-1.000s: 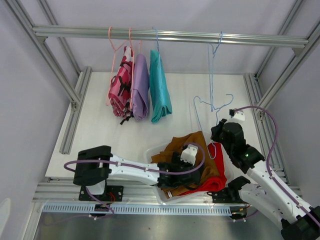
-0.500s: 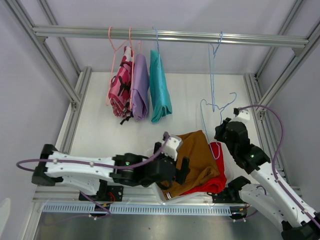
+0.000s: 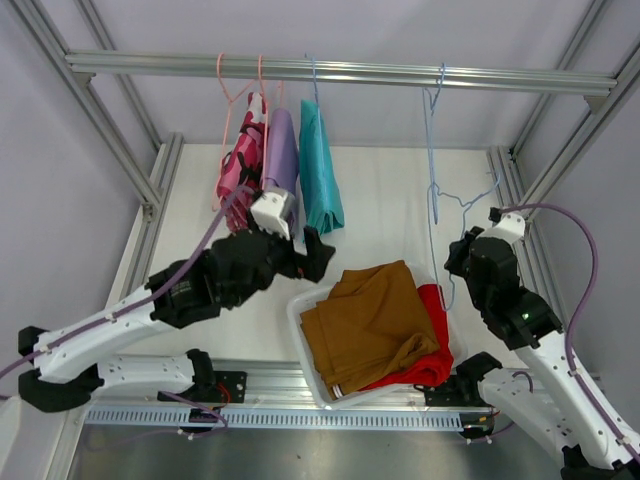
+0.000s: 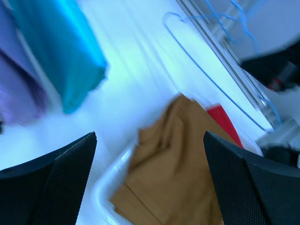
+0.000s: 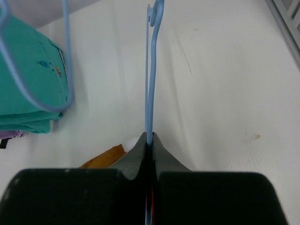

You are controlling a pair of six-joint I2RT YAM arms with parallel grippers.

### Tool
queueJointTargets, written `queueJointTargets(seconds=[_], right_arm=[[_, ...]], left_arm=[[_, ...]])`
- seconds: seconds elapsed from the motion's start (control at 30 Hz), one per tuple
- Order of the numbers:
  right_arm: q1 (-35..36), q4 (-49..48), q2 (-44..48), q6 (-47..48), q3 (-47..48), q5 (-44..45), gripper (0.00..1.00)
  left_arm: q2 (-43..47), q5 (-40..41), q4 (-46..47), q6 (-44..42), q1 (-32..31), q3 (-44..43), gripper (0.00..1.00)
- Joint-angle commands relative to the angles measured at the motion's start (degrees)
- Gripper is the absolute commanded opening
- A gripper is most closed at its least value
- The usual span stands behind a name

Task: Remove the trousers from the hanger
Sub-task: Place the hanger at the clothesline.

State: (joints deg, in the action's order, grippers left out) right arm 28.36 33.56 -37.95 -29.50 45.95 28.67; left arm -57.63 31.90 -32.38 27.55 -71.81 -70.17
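Observation:
Pink camouflage (image 3: 238,185), lilac (image 3: 281,165) and teal trousers (image 3: 320,175) hang on hangers from the top rail. Mustard-brown trousers (image 3: 365,320) lie on red trousers (image 3: 432,330) in a white bin (image 3: 296,310). My left gripper (image 3: 312,258) is raised beside the lower end of the teal trousers, open and empty. In its wrist view the left gripper (image 4: 149,136) frames the mustard trousers (image 4: 178,164) below, with the teal trousers (image 4: 65,56) at upper left. My right gripper (image 3: 455,255) is shut on a bare blue wire hanger (image 3: 445,205), whose wire (image 5: 151,70) runs up from the right gripper (image 5: 149,138).
Another bare blue hanger (image 3: 430,110) hangs from the metal rail (image 3: 400,75). Aluminium frame posts (image 3: 150,215) border the white table on both sides. The bin sits at the near edge between the arm bases.
My left arm rose out of the bin and swung up-left toward the hanging garments, leaving the mustard trousers behind. My right gripper carried the blue hanger up and to the right.

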Motion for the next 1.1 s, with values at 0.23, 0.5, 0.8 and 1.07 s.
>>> queueJointTargets(seconds=[0.23, 0.5, 0.8, 1.07], right_arm=[[-0.76, -0.52, -6.69, 11.91, 13.45, -2.65, 0.00], [-1.73, 0.54, -12.05, 18.85, 22.68, 0.16, 0.00], [-3.13, -2.18, -15.74, 22.81, 28.22, -1.95, 0.00], [-5.24, -2.88, -19.70, 24.66, 33.23, -2.74, 0.00]], left_arm=[[-6.62, -27.28, 6.01, -3.82, 26.61, -0.94, 0.99], [-3.64, -40.24, 9.61, -1.10, 37.70, 3.99, 0.99], [-1.70, -46.13, 11.46, 1.36, 50.27, 5.75, 1.00], [-2.58, -51.76, 13.22, 2.25, 55.11, 6.19, 1.00]])
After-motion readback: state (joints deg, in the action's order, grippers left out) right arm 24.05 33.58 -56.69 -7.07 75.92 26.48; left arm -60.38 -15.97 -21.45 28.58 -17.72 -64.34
